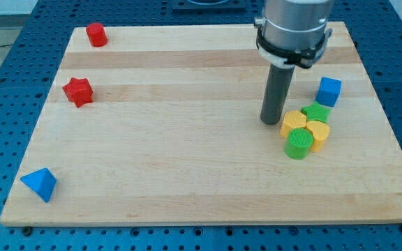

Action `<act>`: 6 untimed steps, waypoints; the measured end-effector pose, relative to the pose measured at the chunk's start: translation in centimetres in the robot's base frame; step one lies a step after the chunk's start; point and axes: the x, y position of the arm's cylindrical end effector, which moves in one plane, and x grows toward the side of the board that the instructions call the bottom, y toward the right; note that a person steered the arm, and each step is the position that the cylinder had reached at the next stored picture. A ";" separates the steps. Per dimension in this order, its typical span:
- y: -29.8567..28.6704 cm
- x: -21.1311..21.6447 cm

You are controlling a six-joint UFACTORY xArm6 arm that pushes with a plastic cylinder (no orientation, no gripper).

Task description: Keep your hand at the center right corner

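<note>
- The blue pyramid (39,184) lies at the view's bottom left of the board (187,188), far from the tip (271,122).
- The green cylinder (299,143) sits just below and right of the tip, touching the yellow blocks.
- The yellow heart (319,134) is right of the tip, pressed into the same cluster.
- The yellow hexagon (294,123) is just beside the tip, on its right; contact is unclear.
- The green block (316,111) lies right of the tip, atop the cluster.
- The blue cube (329,91) stands right against the green block, up and right of the tip.
- The tip stands at the board's centre right; the rod has no jaws.
- The red star (78,91) is far left of the tip.
- The red cylinder (96,34) sits at the top left, farthest away.
- No container shows.
</note>
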 end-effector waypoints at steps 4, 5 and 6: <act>16.7 -15.9; 19.6 -9.2; 18.8 -3.3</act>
